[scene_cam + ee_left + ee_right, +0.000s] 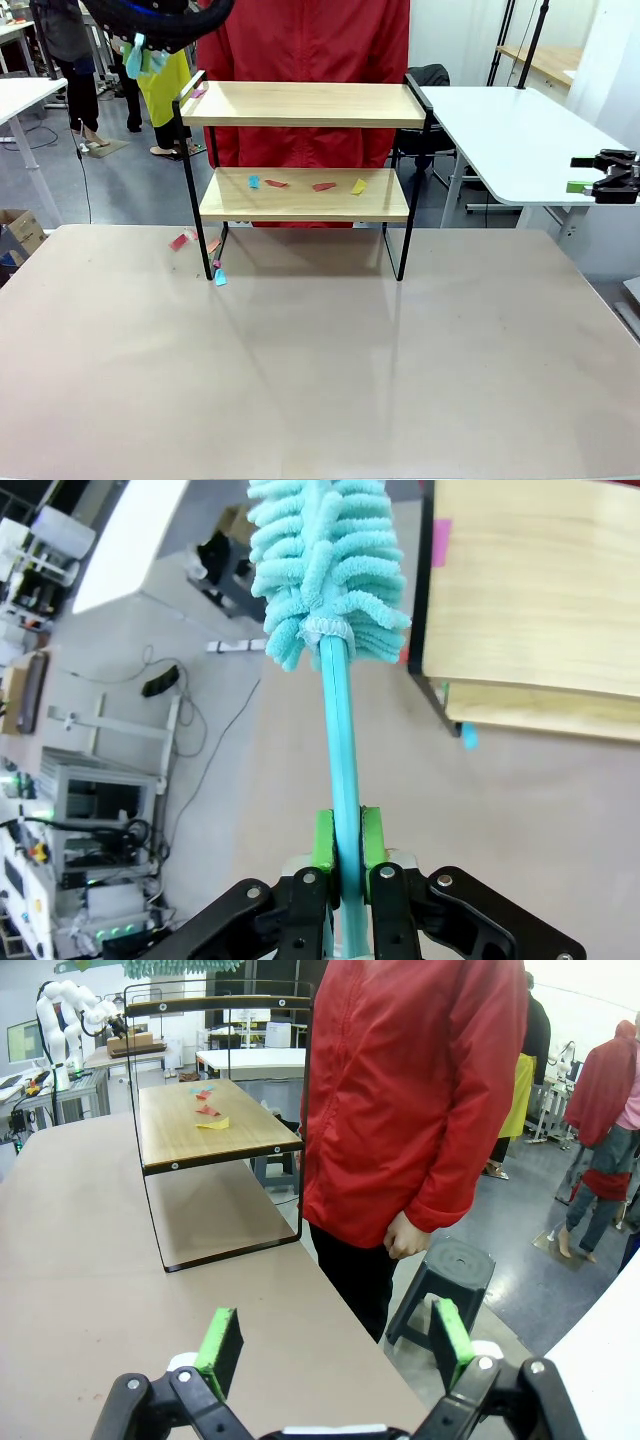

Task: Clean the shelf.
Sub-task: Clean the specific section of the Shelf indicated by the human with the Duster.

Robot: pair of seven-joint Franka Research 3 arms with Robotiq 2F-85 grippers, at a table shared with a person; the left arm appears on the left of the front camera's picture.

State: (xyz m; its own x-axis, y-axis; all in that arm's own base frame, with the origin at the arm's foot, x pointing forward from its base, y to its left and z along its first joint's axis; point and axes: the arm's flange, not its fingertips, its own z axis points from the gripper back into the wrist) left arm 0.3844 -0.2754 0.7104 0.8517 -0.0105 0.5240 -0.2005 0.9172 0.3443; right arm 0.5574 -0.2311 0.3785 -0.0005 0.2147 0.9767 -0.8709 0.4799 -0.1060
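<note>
Table (pixel 320 400): beneath both claws; carries the shelf.
Person (pixel 410 1100): red jacket, behind the shelf, ahead of the right claw.
Shelf (pixel 305 103): just beside the duster head that the left claw holds out; well ahead of the right claw.
Duster (pixel 325 570): teal, handle clamped in the left claw (pixel 347 840).
Right claw (pixel 335 1335): jaws wide, empty.
Scraps (pixel 323 186): four on the lower board, one pink at the top board's edge, some on the table.
Progress: seemingly midway; top board almost bare, lower board uncleared.

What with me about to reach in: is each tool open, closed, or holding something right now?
Left tool: closed on the handle of the duster.
Right tool: open, holding nothing.
</note>
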